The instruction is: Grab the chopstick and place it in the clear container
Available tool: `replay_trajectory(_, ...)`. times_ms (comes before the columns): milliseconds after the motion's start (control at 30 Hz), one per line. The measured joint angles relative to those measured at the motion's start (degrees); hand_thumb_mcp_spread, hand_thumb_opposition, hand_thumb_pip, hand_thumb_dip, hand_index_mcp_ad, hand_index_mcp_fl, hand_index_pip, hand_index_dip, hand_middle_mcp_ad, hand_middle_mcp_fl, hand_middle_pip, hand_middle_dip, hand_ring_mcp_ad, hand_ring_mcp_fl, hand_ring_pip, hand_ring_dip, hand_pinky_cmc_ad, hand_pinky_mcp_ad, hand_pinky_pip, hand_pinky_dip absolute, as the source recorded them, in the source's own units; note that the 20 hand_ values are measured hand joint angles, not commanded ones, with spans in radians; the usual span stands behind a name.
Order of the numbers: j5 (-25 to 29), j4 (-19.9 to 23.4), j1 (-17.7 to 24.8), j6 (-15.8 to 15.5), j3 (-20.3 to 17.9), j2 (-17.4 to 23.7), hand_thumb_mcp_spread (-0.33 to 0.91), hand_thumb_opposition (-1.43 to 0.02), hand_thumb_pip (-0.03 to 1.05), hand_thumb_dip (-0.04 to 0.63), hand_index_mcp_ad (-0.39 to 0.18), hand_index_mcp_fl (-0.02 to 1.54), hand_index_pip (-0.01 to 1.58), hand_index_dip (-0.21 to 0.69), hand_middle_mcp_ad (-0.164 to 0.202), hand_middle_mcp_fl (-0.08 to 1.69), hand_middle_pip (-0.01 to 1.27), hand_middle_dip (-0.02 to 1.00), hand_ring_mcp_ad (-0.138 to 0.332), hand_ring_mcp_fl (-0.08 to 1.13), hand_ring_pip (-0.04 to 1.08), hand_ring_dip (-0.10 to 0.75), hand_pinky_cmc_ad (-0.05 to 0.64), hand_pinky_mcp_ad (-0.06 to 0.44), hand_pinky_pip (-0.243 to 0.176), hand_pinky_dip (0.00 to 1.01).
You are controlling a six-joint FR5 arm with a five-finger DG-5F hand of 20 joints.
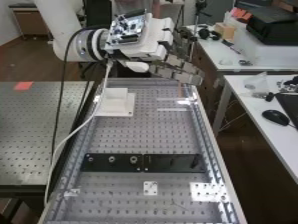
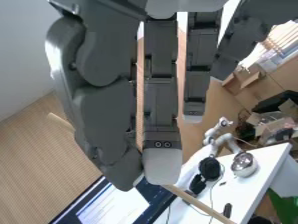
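Observation:
The hand (image 1: 177,69) is above the far end of the perforated bench, with its fingers toward the right. In the wrist view, the hand (image 2: 161,110) has its thumb and a finger closed on the chopstick (image 2: 195,201), a pale wooden stick that crosses behind them at a slant and sticks out on both sides. A thin reddish-brown part of the chopstick (image 1: 179,90) hangs below the fingers in the high view. Faint pale edges of what looks like the clear container (image 1: 172,109) lie on the bench below the hand; its full outline is hard to tell.
A white square block on a base (image 1: 116,103) stands left of the container. Black plates (image 1: 143,163) cross the middle of the bench (image 1: 146,132). A cable (image 1: 74,131) drapes along its left side. A white side table (image 1: 256,105) holds a black mouse (image 1: 275,117).

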Motion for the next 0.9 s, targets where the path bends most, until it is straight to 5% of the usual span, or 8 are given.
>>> replay_trajectory(400,8.0,-6.0,7.7,7.0,-0.7,0.3,0.67,-1.11,0.42,0.293,-0.138,1.48,0.03,0.361,-0.002,1.68,0.16,0.65,0.129,0.68,0.1,0.337,0.445,0.199,0.051,0.18)
replay_trajectory(900,9.6,-13.8,12.4,18.2,-0.2,-2.6,0.67,-1.11,0.42,0.293,-0.143,1.48,0.03,0.361,0.0,1.69,0.16,0.65,0.131,0.68,0.1,0.33,0.443,0.202,0.051,0.18)
